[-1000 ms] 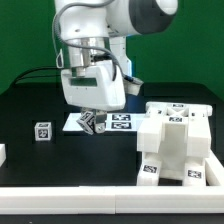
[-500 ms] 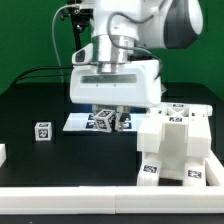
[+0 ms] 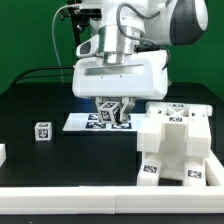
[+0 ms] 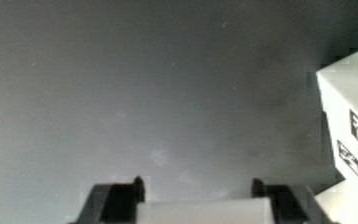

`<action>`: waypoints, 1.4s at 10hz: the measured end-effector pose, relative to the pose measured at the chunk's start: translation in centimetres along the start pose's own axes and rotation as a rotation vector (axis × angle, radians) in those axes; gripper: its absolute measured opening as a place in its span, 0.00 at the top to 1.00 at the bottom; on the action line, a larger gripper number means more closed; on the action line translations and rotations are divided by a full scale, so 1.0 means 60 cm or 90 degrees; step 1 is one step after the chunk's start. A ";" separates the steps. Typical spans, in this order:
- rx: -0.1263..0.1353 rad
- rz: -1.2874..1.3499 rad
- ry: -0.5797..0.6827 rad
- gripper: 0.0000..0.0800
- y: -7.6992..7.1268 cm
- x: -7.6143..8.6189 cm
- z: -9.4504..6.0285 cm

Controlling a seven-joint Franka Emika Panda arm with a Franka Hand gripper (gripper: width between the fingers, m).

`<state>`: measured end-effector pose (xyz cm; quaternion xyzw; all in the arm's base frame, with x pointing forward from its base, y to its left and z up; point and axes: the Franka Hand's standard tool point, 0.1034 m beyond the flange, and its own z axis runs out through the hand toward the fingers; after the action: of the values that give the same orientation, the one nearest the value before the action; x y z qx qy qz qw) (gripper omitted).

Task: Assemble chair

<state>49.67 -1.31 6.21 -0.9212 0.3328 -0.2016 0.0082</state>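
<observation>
In the exterior view my gripper (image 3: 113,108) hangs above the black table, shut on a small white chair part (image 3: 111,112) with black-and-white tags. It is just to the exterior view's left of the big white chair assembly (image 3: 176,142), a blocky tagged structure, and does not touch it. In the wrist view the held white part (image 4: 194,208) fills the gap between my two dark fingers (image 4: 130,192), and an edge of the tagged assembly (image 4: 352,130) shows at the side.
The marker board (image 3: 80,122) lies flat under and behind the gripper. A lone small tagged cube (image 3: 42,131) stands toward the exterior view's left. A white piece (image 3: 2,153) shows at the left edge. A white rim (image 3: 70,192) runs along the table's front.
The arm has carried the held part toward the exterior view's right, from over the marker board's left part to its middle. The grip has not changed.
</observation>
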 end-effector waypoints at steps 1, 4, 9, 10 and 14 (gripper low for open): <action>0.015 -0.110 -0.037 0.65 0.000 0.022 -0.009; -0.004 -0.244 -0.041 0.65 0.103 0.080 0.019; -0.006 -0.219 -0.051 0.65 0.153 0.084 0.047; -0.006 -0.206 -0.062 0.65 0.167 0.083 0.068; 0.009 -0.194 -0.077 0.65 0.132 0.033 0.095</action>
<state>48.39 -9.36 0.56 -0.9714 0.1866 -0.1468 0.0040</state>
